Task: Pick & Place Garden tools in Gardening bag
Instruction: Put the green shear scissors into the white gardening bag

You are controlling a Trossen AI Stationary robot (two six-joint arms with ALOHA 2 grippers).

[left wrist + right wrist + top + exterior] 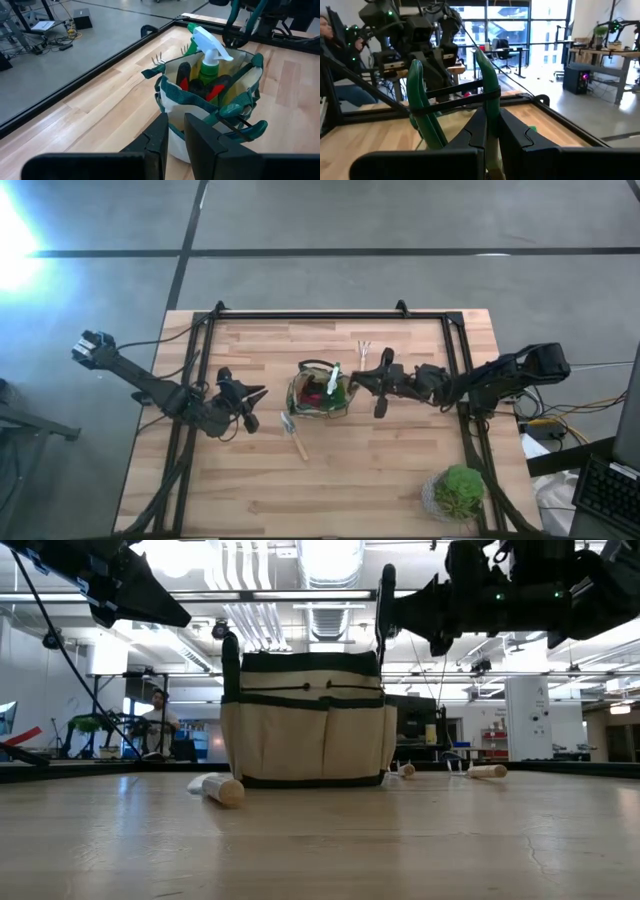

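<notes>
The gardening bag (320, 392) stands upright on its base at the table's middle; it also shows in the low view (308, 720) and the left wrist view (210, 110). In it stand the green spray bottle with white top (210, 47) and a red-and-black tool (216, 91). A wooden-handled tool (296, 436) lies on the table on the bag's near side. A wooden-handled fork (365, 350) lies on its far right. My right gripper (354, 381) is shut at the bag's right rim. My left gripper (262, 393) is left of the bag, its fingers (159, 135) a narrow gap apart and empty. My right gripper pinches the bag's dark green loop handle (489, 85) on the bag's right side between its two fingers. The fingers come level from the table's right. The handle stands upright above the rim (386, 610), and the bag's base rests on the table.
A bushy green potted plant (458, 492) stands at the table's near right corner. A black frame (330, 314) runs along the table's far and side edges. A person (157, 725) sits in the room behind the table. There is bare wood near the front edge.
</notes>
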